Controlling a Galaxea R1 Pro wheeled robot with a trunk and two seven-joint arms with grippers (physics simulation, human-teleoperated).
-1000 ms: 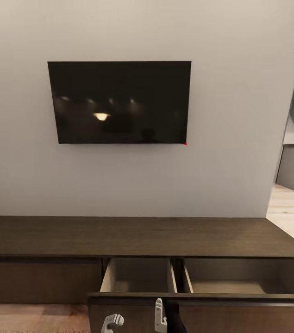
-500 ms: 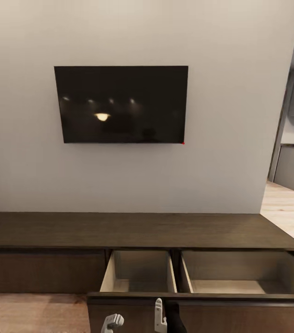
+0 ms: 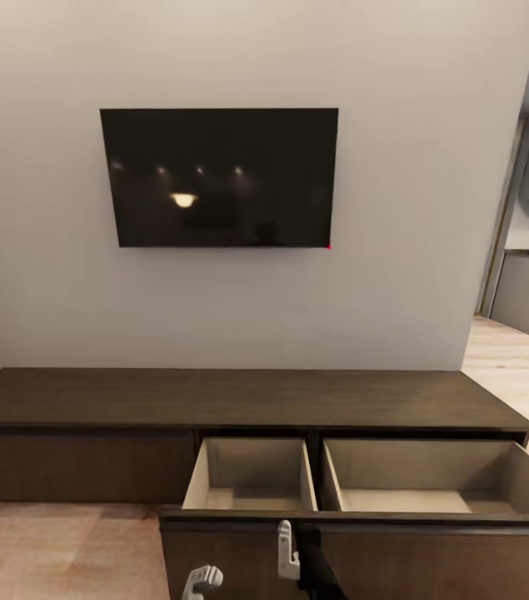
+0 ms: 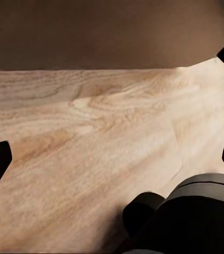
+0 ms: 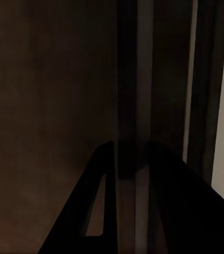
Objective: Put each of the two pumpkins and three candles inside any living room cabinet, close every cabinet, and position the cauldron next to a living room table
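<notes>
The cabinet (image 3: 239, 400) stands against the wall under the TV (image 3: 220, 177) with two drawers pulled out and showing empty, apparently ready for pumpkins and candles, while my left hand is open and empty and I cannot tell the right hand's state.
</notes>
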